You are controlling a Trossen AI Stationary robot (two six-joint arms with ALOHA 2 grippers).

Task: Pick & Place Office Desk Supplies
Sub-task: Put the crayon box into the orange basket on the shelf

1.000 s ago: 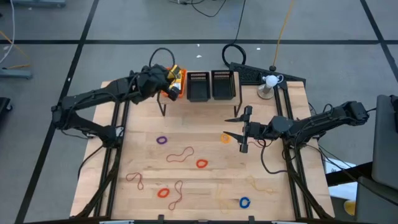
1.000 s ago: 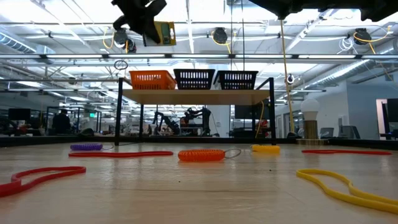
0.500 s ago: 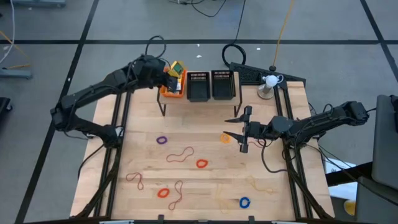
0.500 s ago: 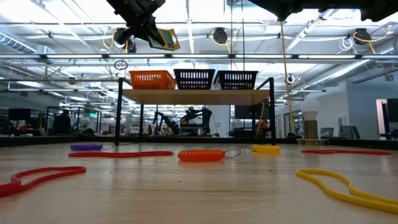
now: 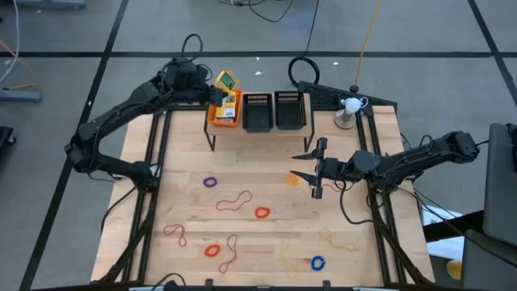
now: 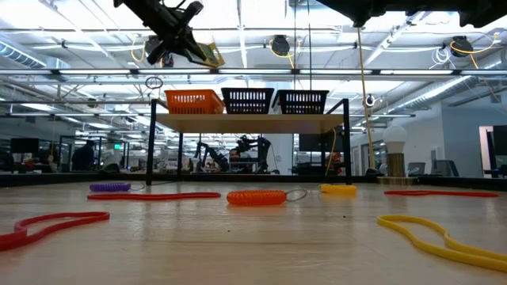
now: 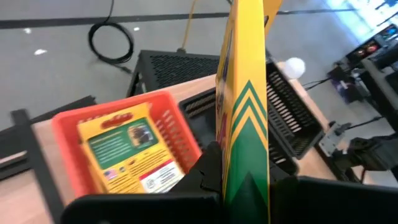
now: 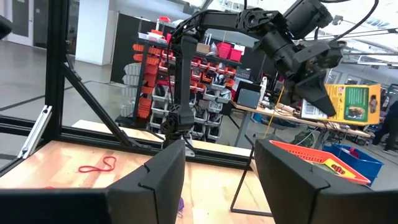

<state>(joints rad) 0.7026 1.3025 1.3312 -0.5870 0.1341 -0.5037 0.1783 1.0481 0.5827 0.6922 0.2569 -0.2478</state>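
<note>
My left gripper [image 5: 208, 85] is shut on a yellow-and-green card box [image 5: 225, 80], high over the far rim of the orange mesh bin [image 5: 212, 121] on the shelf. Another card box [image 7: 127, 151] lies flat inside that bin. Above the table's right middle, my right gripper [image 5: 305, 166] hangs open with nothing between its fingers [image 8: 163, 175], close to an orange ring [image 5: 292, 179]. Purple [image 5: 211, 183], red [image 5: 262, 212] and blue [image 5: 317, 263] rings and a loopy reddish band [image 5: 234, 200] lie flat on the wood. My left gripper pinches the card box by its two flat faces, at the end nearest the wrist [image 7: 244, 163], between its two fingers. The fingers come from the table's left, slanting downward. The box stands on edge, reaches forward past the fingertips and hangs clear of the bin.
Two black mesh bins [image 5: 257, 111] [image 5: 290, 109] stand beside the orange one on a raised shelf whose legs [image 5: 213, 141] rest on the table. A white lamp [image 5: 350, 107] is at the far right corner. More thin bands [image 5: 176, 234] lie near the front edge.
My left gripper has swung toward the table's far edge with the card box and rolled, so the box now shows edge-on in the low view instead of face-on. The box stays lifted clear above the orange bin.
</note>
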